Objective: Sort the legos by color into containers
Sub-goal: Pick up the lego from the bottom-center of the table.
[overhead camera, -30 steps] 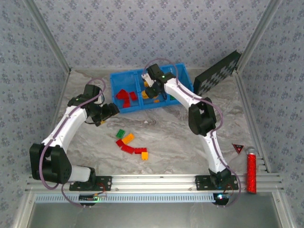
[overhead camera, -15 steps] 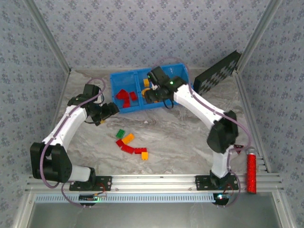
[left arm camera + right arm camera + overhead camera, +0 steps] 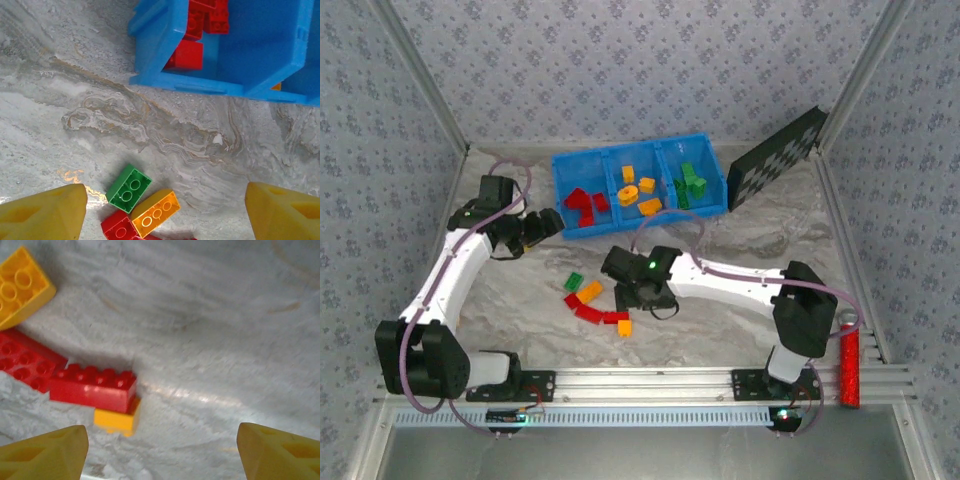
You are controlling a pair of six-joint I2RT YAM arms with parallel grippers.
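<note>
- The left gripper (image 3: 162,196) hangs over the marble-patterned table (image 3: 720,245), just short of the blue tray (image 3: 582,168). Its fingers are spread wide with nothing between them.
- The right gripper (image 3: 160,434) sits low beside the loose pile, fingers just as far apart and holding nothing. Its arm stretches across the table in front of the tray.
- In the tray, red bricks (image 3: 585,205) fill the left compartment, orange-yellow ones (image 3: 638,195) the middle and green ones (image 3: 692,182) the right.
- Loose on the table, apart from the tray, a green brick (image 3: 129,187) touches an orange-yellow brick (image 3: 155,212).
- In that same pile, a long red brick (image 3: 92,387) lies on top of a small orange-yellow one (image 3: 116,421).
- A black checker panel (image 3: 775,155) stands at the back right, just past the tray's end.
- A red cylinder (image 3: 849,360) lies at the near right edge.
</note>
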